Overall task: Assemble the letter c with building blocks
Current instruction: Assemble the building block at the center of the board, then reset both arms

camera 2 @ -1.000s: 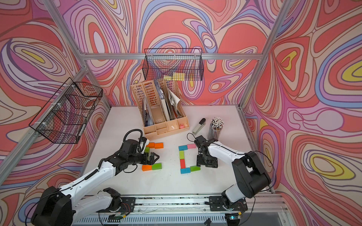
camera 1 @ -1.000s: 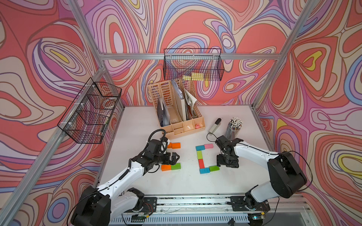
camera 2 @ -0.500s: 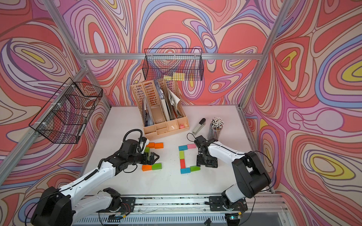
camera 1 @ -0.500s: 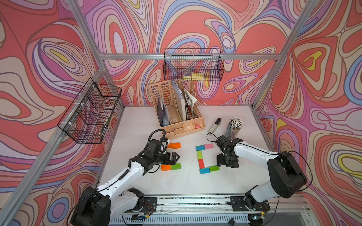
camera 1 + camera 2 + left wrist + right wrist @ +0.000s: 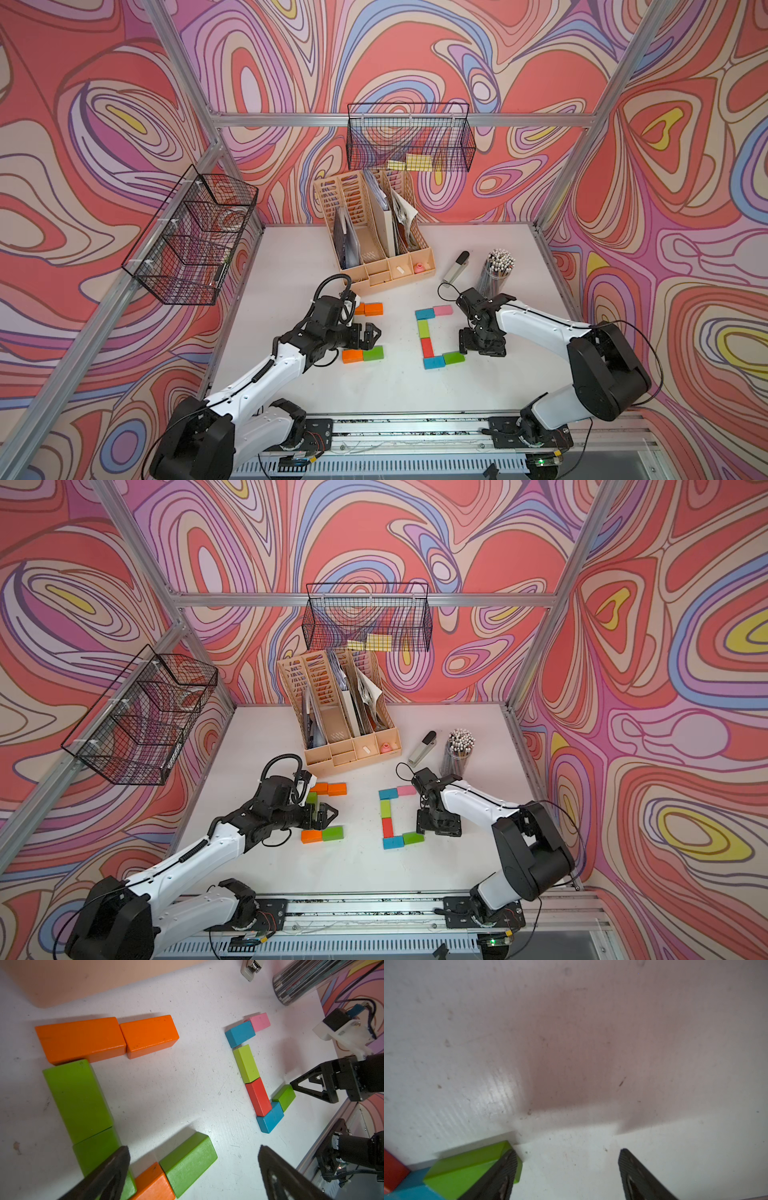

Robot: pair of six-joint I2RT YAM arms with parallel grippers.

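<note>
Grippers hover over two block letters that look all but complete. The right gripper [image 5: 566, 1152], jaws apart and holding nothing, sits low over the white table [image 5: 591, 1043]. One of its fingers [image 5: 508, 1167] is at the free end of the green block [image 5: 467, 1167] that closes the lower arm of its C.

That block lies wholly outside the jaw gap, beyond the finger's outer side. Its long axis runs away from the gripper, roughly in line with the span between the two fingers. Whether finger and block touch or only stand just beside each other is not clear.

Past the green block come the blue block [image 5: 270, 1119] at the corner and the red block [image 5: 258, 1096] of the spine.

The left gripper [image 5: 193, 1151], jaws spread wide and empty, hangs in the mouth of its own C of orange and green building blocks [image 5: 83, 1039], well apart from that green block.

The right arm is plainly the nearer, so any last squaring-up would probably be its job, as a push along the block's length. A grasp would likely first need the jaws shifted over the block and turned across its short side
</note>
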